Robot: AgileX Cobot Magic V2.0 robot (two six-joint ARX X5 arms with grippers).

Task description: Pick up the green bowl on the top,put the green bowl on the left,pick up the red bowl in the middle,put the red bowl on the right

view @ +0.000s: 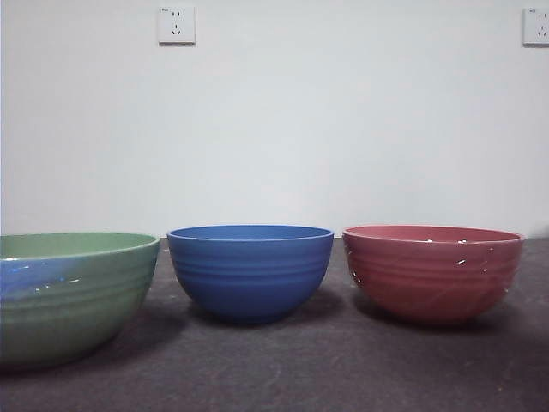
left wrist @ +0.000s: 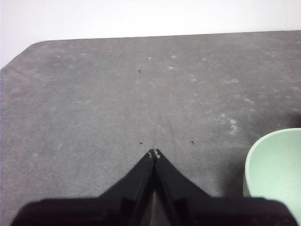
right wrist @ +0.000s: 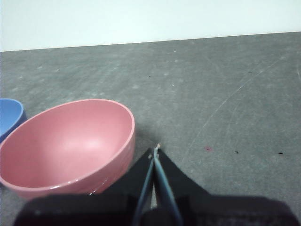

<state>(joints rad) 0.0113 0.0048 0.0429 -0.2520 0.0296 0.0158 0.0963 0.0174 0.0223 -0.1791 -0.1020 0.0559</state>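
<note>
Bowls stand apart in 1 row: sage-green ribbed glossy bowl, blue ribbed bowl, pinkish-red ribbed glossy bowl. Left gripper and right gripper are clenched, empty, over bare grey table.

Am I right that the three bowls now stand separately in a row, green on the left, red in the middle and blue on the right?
Not quite: the order is wrong. The front view shows the blue bowl in the middle and the red bowl on the right. The green bowl is on the left, and all three stand separately in a row, as you said.
</note>
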